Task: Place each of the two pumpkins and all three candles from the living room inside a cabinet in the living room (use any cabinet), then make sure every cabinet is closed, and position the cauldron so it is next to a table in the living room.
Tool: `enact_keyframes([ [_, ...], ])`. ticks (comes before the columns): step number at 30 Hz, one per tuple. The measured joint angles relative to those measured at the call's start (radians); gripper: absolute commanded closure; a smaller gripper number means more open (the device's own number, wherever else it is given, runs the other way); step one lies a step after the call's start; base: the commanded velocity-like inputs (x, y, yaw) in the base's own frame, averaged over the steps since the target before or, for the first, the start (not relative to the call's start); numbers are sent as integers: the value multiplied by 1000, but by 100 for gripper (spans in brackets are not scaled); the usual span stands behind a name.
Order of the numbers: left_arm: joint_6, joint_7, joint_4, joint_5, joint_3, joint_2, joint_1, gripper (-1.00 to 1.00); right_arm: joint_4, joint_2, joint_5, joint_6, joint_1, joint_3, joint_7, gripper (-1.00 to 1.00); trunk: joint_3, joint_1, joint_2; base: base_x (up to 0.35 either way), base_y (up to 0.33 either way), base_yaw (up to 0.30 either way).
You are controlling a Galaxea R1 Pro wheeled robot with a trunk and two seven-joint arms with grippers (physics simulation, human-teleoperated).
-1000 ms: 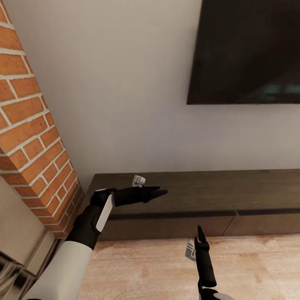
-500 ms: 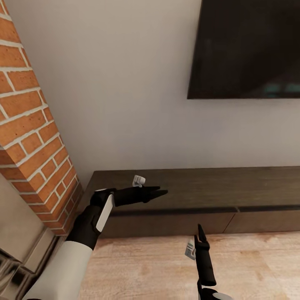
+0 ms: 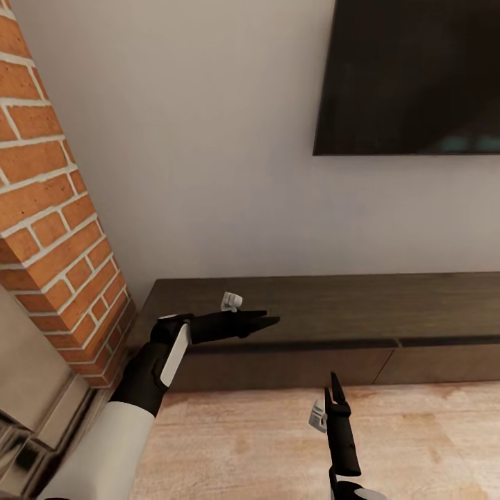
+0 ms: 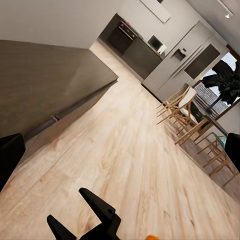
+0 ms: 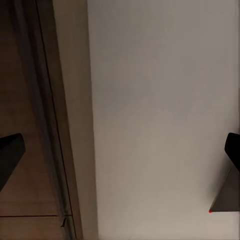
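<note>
While facing long low dark-brown wooden cabinet [image 3: 326, 326] mid-frame. Left gripper [image 3: 267, 321] above its top, fingers wide. Right gripper [image 3: 335, 389] lower centre, fingers wide, empty.

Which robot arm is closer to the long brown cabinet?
Left. The left tool reaches out over the cabinet top, near its left end. The right tool sits lower, over the wooden floor in front of it.
</note>
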Motion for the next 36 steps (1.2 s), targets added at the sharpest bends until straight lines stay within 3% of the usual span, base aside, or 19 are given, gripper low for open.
enact_keyframes([
  [36, 0, 0, 0, 0, 0, 0, 0, -100, -2, 0, 1, -13, 0, 3, 3, -100, -113, 138, -252, 0, 0, 0],
])
